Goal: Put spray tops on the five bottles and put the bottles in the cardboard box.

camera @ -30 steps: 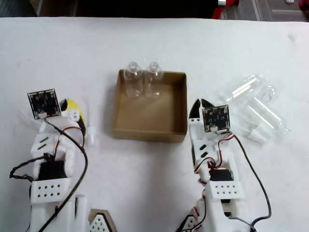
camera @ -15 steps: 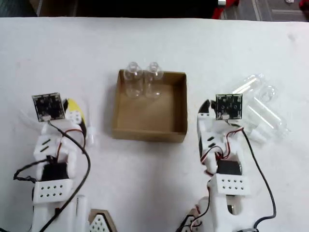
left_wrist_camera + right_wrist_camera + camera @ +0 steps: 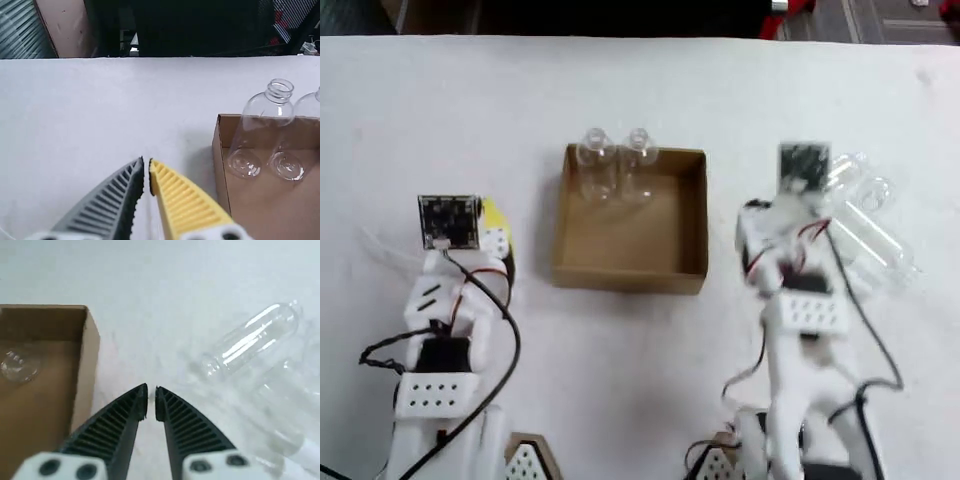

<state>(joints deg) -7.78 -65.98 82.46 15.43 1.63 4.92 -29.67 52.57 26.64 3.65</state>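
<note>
Since a second ago our right gripper [image 3: 150,394] has advanced toward the loose bottles [image 3: 250,342] beside the box [image 3: 91,355]; it and our left gripper [image 3: 146,167] are nearly closed, empty.

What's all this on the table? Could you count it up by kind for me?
Clear bottles: 5 (2 standing in the box, 3 lying on the table)
Cardboard box: 1
Robot arms: 2 (left, right)
Total: 8

No readable text — no labels, numbers
</note>
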